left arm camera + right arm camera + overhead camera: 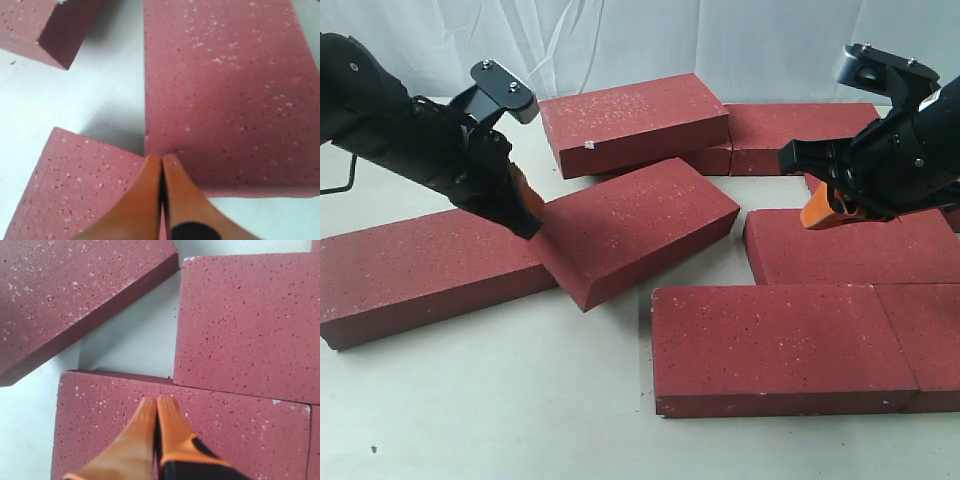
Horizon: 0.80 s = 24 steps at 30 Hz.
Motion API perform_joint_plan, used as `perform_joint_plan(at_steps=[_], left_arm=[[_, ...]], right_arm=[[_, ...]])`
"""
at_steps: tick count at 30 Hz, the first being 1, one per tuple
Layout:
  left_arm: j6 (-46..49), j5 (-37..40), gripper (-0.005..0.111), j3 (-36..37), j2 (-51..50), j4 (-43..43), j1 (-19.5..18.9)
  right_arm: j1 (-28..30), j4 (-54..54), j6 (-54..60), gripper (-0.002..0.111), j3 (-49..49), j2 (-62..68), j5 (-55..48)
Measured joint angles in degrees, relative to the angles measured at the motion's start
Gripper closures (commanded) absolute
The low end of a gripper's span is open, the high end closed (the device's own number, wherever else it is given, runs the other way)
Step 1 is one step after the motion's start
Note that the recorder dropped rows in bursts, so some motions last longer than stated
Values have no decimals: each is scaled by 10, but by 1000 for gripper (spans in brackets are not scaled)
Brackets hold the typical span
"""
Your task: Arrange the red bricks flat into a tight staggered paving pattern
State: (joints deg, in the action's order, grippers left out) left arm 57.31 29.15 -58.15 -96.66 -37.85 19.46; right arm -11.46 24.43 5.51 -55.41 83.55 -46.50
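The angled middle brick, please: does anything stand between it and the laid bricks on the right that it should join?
Nothing visible does. Only bare table separates the angled brick from the laid bricks. The left tool sits shut at its other end, where the long brick meets it.

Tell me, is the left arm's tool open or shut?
Shut: the left tool has its two orange fingers pressed together, with nothing between them.

The exterior camera sits high, looking obliquely down across the table (520,420) toward a white curtain (770,40). Each wrist camera peers steeply down, very close, past orange fingertips (145,195). All three views share the skewed middle brick (635,225).
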Motion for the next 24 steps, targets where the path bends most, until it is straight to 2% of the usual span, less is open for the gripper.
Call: perform_joint_plan(at_steps=[9,15,20,24], left_arm=[[-279,7,107,0,0,280,0],[-311,44,107,0,-35,322,0],[-315,132,107,-8,-50,397,0],[-315,185,107,-10,-50,420,0]], right_arm=[[0,0,0,109,0,0,0],[0,0,0,109,0,0,1],[0,0,0,109,0,0,6],[0,0,0,109,0,0,7]])
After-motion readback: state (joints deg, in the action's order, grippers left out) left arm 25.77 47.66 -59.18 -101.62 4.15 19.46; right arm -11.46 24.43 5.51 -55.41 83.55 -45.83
